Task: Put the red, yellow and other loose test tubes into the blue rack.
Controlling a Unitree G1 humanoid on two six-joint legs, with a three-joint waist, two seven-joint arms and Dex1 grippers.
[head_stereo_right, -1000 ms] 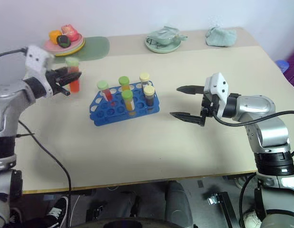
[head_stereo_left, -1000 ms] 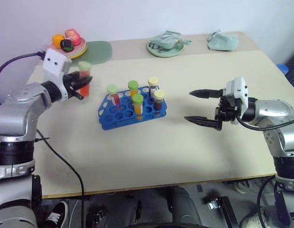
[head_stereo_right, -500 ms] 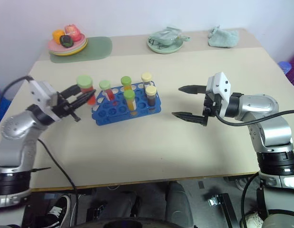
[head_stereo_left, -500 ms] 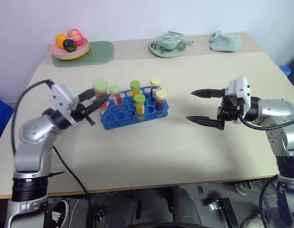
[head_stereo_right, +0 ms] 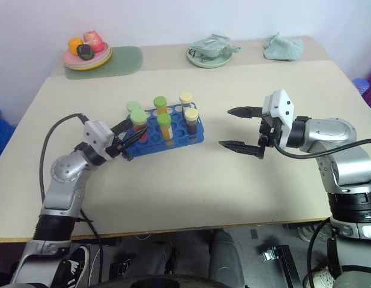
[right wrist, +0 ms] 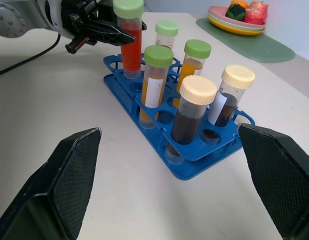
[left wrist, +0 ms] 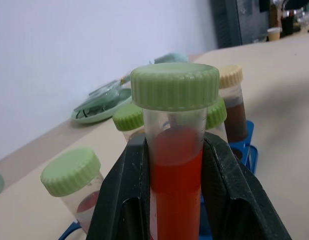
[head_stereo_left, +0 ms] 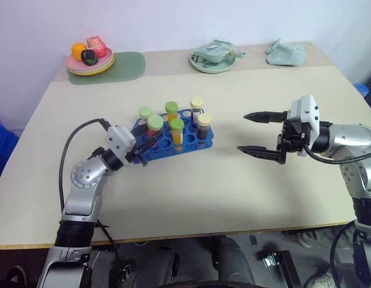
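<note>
Left gripper (head_stereo_left: pixel 148 141) clamping a red-liquid tube over the blue rack's near-left end, insertion step underway.

Left gripper is holding the green-capped red tube (right wrist: pixel 128 35) upright between both fingers (left wrist: pixel 125 200), just in front of it the blue rack (head_stereo_left: pixel 200 144), tube bottom looking at or just above a left-end hole; cannot tell if it's seated yet. Next move probably needs a straight drop into that free hole, then letting go. Tight spot: a green-capped tube (head_stereo_left: pixel 145 113) is standing just beyond the gripper and the orange tube (head_stereo_left: pixel 176 133) just to its right, so little side room; empty holes are lying along the near row. Right gripper (head_stereo_left: pixel 262 133) is hanging spread wide, holding nothing, well apart to the rack's right over bare counter (head_stereo_left: pixel 233 198), plenty of room there. Plates and cloth are sitting far back, out of the way.
</note>
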